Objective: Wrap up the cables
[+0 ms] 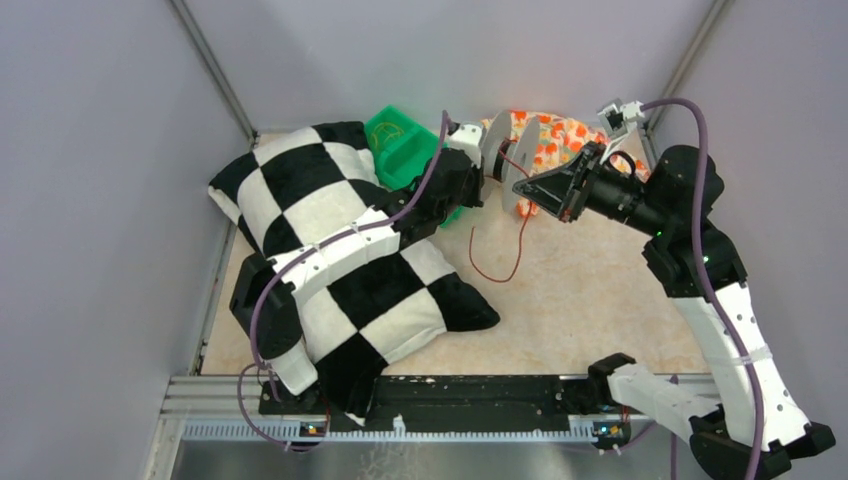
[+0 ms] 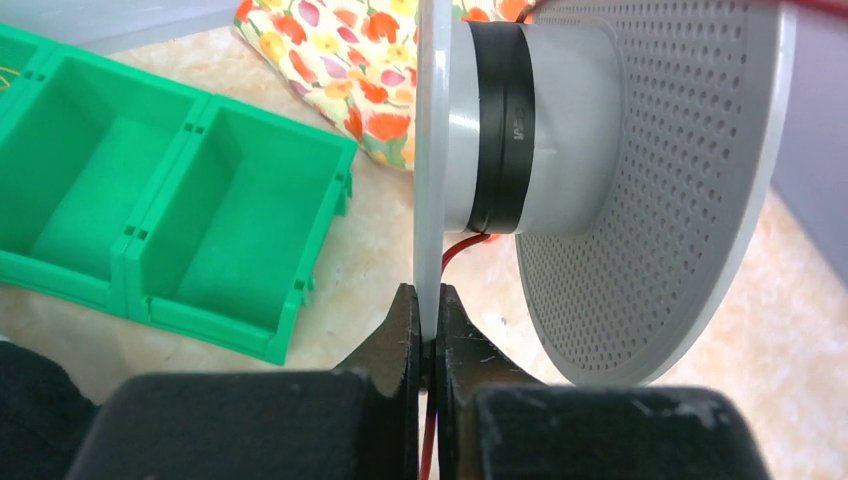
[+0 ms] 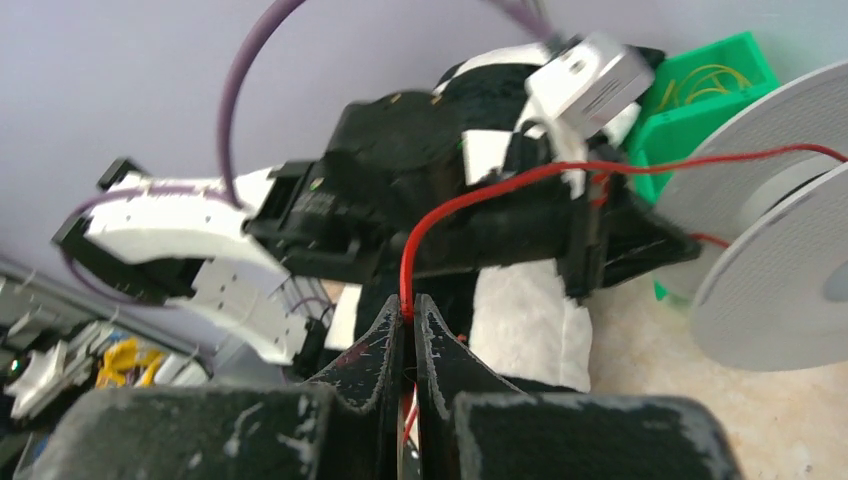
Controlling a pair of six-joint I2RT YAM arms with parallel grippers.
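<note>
The cable (image 1: 499, 270) is a thin red wire that hangs in a loose loop onto the table. It runs up to a grey spool (image 1: 508, 165). My left gripper (image 2: 430, 302) is shut on the thin edge of the spool's near flange (image 2: 431, 150). The perforated far flange (image 2: 650, 200) stands to the right, and the cable (image 2: 462, 248) comes off the hub. My right gripper (image 3: 408, 306) is shut on the cable (image 3: 470, 198), which arcs from its tips across to the spool (image 3: 770, 260). From above, the right gripper (image 1: 518, 187) sits just right of the spool and the left gripper (image 1: 486, 172) just left of it.
A black-and-white checkered cloth (image 1: 340, 260) lies under the left arm. A green compartment bin (image 1: 400, 145) sits behind it. A floral cloth (image 1: 550, 135) lies at the back. Grey walls close in on three sides.
</note>
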